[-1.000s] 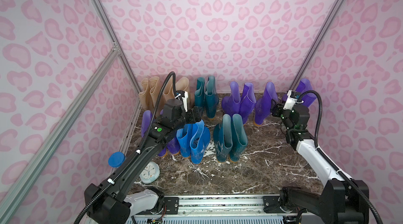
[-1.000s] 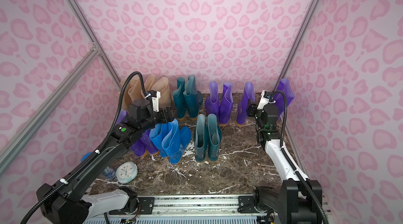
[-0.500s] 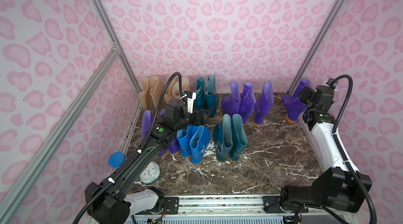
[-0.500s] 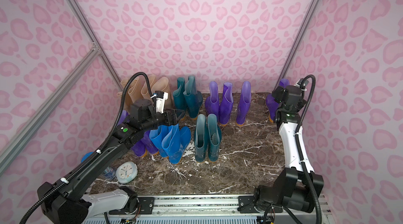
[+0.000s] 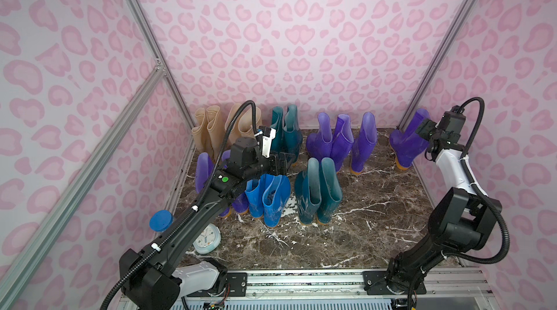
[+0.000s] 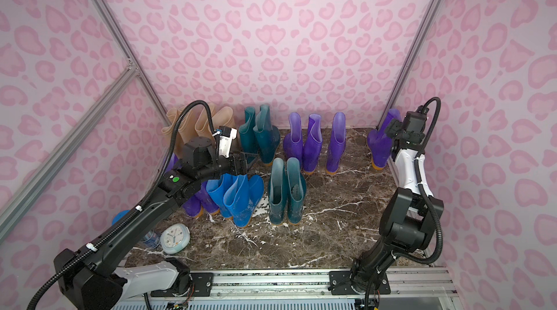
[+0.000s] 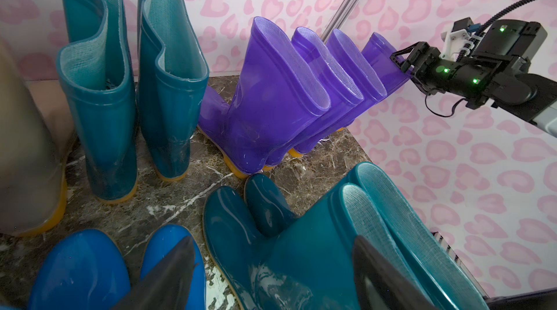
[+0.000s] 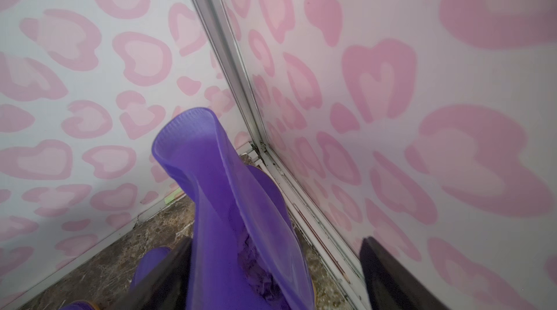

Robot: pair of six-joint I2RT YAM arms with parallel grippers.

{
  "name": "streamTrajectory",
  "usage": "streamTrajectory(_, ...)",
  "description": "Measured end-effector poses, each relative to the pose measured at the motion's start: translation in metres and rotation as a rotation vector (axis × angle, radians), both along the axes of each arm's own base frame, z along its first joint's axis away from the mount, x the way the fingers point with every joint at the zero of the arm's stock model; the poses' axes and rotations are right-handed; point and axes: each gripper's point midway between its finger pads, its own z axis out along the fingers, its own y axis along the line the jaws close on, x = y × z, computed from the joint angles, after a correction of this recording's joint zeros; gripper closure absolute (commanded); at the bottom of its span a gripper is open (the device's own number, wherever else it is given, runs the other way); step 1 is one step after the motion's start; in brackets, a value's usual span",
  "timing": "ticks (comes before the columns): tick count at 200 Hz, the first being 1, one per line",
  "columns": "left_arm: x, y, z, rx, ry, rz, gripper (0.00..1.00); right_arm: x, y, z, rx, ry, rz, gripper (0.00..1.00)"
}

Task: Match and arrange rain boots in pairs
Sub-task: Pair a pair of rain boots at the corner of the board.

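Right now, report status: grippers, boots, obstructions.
Left gripper open, empty, by blue pair. Right gripper open around tilted purple boot in corner. Nothing between it and lone purple boot.

Back row: beige boots (image 5: 211, 133), teal pair (image 5: 287, 133), purple pair (image 5: 331, 142), single purple boot (image 5: 364, 142) just beside it. Corner boot (image 5: 404, 145), purple, stands apart at far right, tilted. Right gripper (image 5: 421, 132) is at its shaft top. Front row: purple boots (image 5: 202, 169) half behind left arm (image 5: 193, 221), blue pair (image 5: 268, 200), front teal pair (image 5: 318, 194). Left gripper (image 5: 284, 160) hovers above blue pair, jaws apart, empty. Clock (image 5: 206, 237) lies on marble floor (image 5: 376, 218) front left, blue lid (image 5: 161, 221) near it.
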Motion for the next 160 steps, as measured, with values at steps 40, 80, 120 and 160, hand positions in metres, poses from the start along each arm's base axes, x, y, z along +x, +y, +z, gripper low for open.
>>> streamTrajectory(40, 0.0, 0.0, -0.001, 0.004, 0.0, -0.001, 0.18, 0.019, 0.015, -0.008, 0.041, 0.02, 0.079, 1.0)
streamTrajectory(80, 0.001, 0.0, -0.002, 0.007, 0.0, -0.001, 0.19, 0.023, 0.042, 0.001, 0.04, 0.02, 0.154, 1.0)
streamTrajectory(120, 0.0, 0.0, 0.0, 0.006, -0.005, 0.0, 0.19, 0.017, 0.086, 0.02, 0.02, 0.025, 0.231, 1.0)
streamTrajectory(160, -0.001, 0.002, 0.003, 0.003, -0.014, 0.005, 0.19, 0.0, 0.13, 0.011, 0.025, 0.038, 0.318, 1.0)
